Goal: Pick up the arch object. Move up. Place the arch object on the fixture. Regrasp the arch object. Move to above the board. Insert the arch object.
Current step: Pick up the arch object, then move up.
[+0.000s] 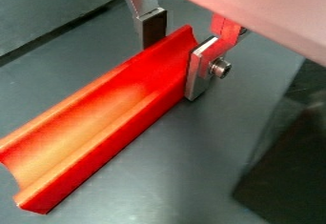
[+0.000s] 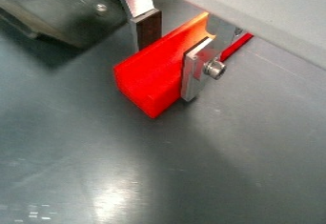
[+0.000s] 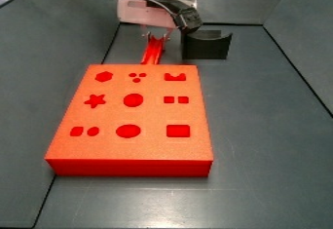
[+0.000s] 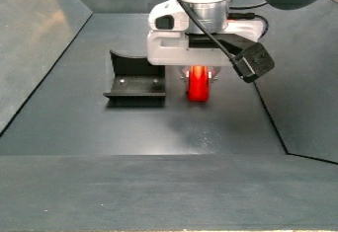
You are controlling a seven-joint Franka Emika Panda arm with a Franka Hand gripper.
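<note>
The arch object (image 1: 95,123), a long bright red bar with a groove along its top, lies flat on the dark floor, seen also in the wrist view (image 2: 155,71) and both side views (image 3: 154,53) (image 4: 196,84). My gripper (image 1: 177,54) (image 2: 173,54) is down over one end of it, with one finger on each side. One silver finger (image 1: 200,71) sits against the bar's side. The dark-padded finger (image 1: 152,26) presses against the opposite wall, so the gripper is closed on the bar. The board (image 3: 130,116) lies just in front of the bar. The fixture (image 3: 205,44) (image 4: 134,78) stands beside the gripper.
Dark walls enclose the floor on both sides (image 4: 53,48) (image 3: 293,48). The fixture also shows close behind the fingers in a wrist view (image 2: 57,13). The arm's white body (image 4: 199,24) hangs over the bar.
</note>
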